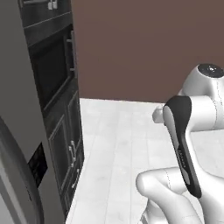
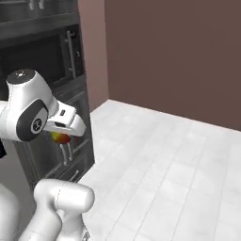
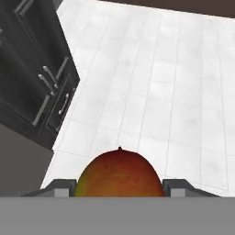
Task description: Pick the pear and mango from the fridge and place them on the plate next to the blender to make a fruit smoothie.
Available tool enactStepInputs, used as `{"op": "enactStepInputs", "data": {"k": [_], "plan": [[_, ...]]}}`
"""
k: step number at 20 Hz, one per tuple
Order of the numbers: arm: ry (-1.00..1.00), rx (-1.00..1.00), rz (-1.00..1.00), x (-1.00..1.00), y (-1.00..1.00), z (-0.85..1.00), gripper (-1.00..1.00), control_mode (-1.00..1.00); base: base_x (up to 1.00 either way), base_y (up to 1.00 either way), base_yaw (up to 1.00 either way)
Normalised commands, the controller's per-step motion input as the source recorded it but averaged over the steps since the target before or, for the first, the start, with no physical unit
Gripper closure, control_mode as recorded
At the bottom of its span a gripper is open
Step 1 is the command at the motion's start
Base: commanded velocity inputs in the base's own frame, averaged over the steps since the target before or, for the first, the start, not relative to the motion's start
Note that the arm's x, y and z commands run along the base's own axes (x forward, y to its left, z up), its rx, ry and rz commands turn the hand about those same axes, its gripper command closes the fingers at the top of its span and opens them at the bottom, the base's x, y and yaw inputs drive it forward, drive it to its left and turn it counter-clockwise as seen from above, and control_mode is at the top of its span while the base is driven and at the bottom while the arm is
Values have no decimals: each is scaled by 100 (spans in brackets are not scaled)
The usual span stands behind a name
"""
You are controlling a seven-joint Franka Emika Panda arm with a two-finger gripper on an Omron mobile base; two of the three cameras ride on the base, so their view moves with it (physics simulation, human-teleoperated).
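Two jaws press in from either side of the mango (image 3: 119, 173), which sits gripped between them with its small stem point facing away from the hand. From the right base view the gripper (image 2: 63, 136) hangs above the pale tiled floor (image 2: 169, 169), just beside the dark cabinets (image 2: 52, 61). Left of those stands the grey fridge (image 1: 17, 109). Plate and blender lie somewhere beyond these views, so which way to carry the fruit cannot be told.

Brown wall (image 1: 144, 48), pale tiled floor (image 2: 164, 169) — dark cabinets (image 3: 32, 87) alongside
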Motion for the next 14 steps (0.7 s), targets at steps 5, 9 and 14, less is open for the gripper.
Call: {"op": "enactStepInputs", "data": {"k": [5, 9, 14], "plan": [[0, 0, 0, 0, 0, 0, 100, 100, 0, -59, -77], [0, 0, 0, 0, 0, 0, 100, 100, 1, -63, -74], [0, 0, 0, 0, 0, 0, 100, 100, 25, -37, -70]]}}
